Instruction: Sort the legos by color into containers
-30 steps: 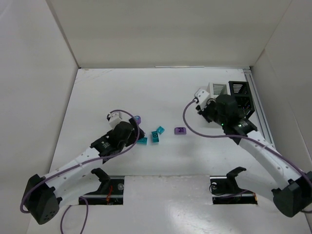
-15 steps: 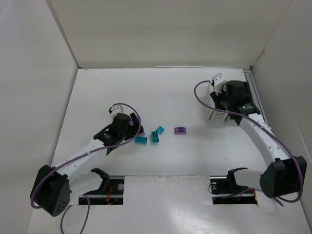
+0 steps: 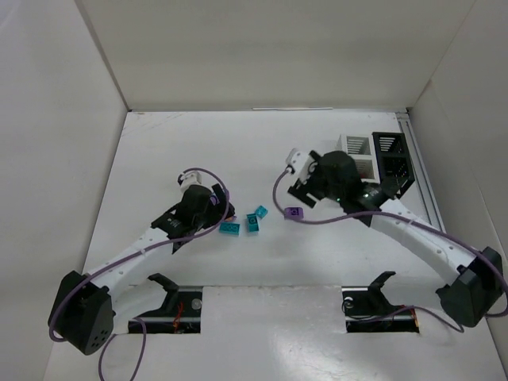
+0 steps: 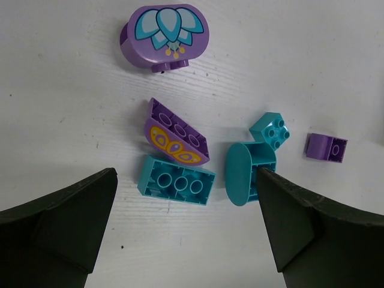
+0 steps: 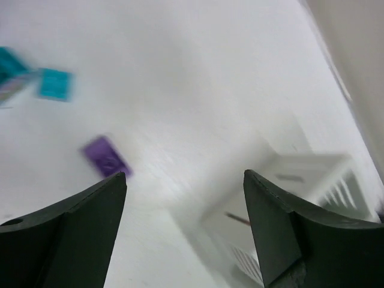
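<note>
While left gripper (image 4: 186, 175), above teal brick (image 4: 177, 180), and right gripper (image 5: 185, 174) both gape empty | brick likely light, rigid, slick — pinch long sides.

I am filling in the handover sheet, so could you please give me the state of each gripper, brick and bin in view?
Left gripper: open, holding nothing.
Right gripper: open, holding nothing.
Long teal brick: upside down on the table.
Butterfly brick: tipped on its side.
Flower piece: loose, flower face up.
Lone purple brick: loose, unsorted.
White bin: upright.
Black bin: upright, partly hidden.
</note>
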